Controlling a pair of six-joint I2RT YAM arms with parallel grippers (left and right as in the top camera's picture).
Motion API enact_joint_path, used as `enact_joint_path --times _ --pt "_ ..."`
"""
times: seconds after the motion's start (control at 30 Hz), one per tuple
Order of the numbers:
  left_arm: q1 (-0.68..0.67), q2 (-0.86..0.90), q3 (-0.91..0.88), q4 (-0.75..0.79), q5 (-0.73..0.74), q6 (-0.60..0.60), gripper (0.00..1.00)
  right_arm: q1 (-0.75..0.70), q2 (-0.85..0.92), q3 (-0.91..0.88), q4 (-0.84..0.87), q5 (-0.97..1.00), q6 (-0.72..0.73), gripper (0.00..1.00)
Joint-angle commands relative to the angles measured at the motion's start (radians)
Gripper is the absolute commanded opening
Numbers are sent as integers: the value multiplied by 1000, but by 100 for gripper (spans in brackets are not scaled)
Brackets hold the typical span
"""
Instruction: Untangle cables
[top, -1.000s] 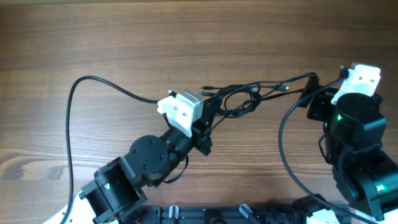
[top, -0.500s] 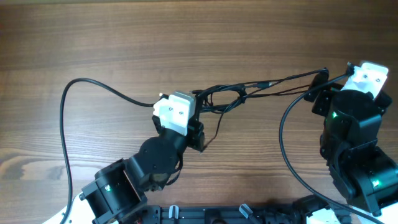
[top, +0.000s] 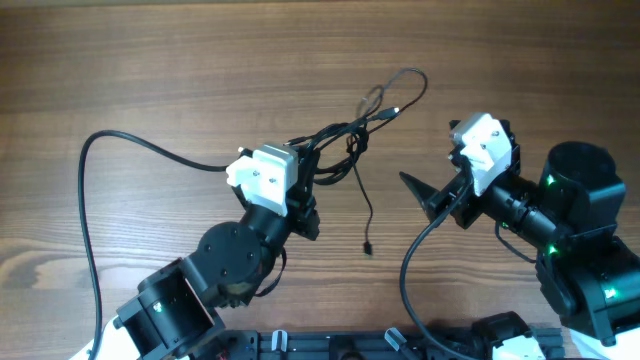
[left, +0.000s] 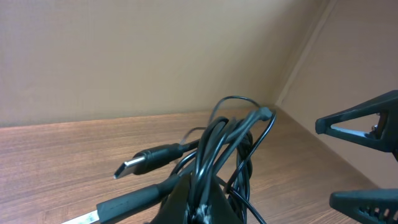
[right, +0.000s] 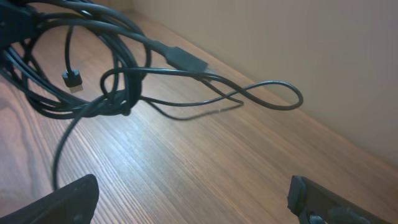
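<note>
High above the wood table our left gripper pinches the cables, seemingly several strands at once; our right gripper hangs wide open beside them.

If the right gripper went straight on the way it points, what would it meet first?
Probably the cables: their tangled loops lie ahead of the right gripper; height is hard to judge.

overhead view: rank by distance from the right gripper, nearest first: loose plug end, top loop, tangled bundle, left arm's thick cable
1. The loose plug end, lower left of the right gripper.
2. The top loop, straight above it, and the tangled bundle, up and left: too close to call.
3. The left arm's thick cable, far left.
</note>
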Motion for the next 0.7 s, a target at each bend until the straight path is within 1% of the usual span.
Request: enact_joint_path --times 0.0,0.07,0.1,0.13,0.23,0.33,0.37,0.47,0.5,0.57,0.67 --pt "6 -13 12 31 -12 11 4 -1 -9 13 1 -55 12 100" --pt "6 -13 12 70 -14 8 4 -1 -9 13 11 -48 68 100" --pt "6 -13 12 93 -23 -19 4 -2 -9 13 27 -16 141 100" --pt "6 -13 12 117 -44 -62 4 -2 -9 13 47 69 276 100" --pt "6 -13 12 155 -63 -163 4 -1 -9 13 55 247 537 100" --pt "6 -13 12 186 -63 -283 4 -1 -9 13 58 277 723 100" --pt "6 -13 12 196 -62 -358 4 -2 -8 13 62 277 767 100" --pt "6 -13 12 210 -61 -515 4 -2 -8 13 70 277 889 100" --pt "6 -13 12 218 -55 -554 4 -2 -8 13 82 271 902 100" --pt "6 -13 12 248 -1 -573 4 -2 -8 13 117 208 927 100" --pt "6 -13 12 290 55 -573 4 -2 -8 12 125 185 1028 100"
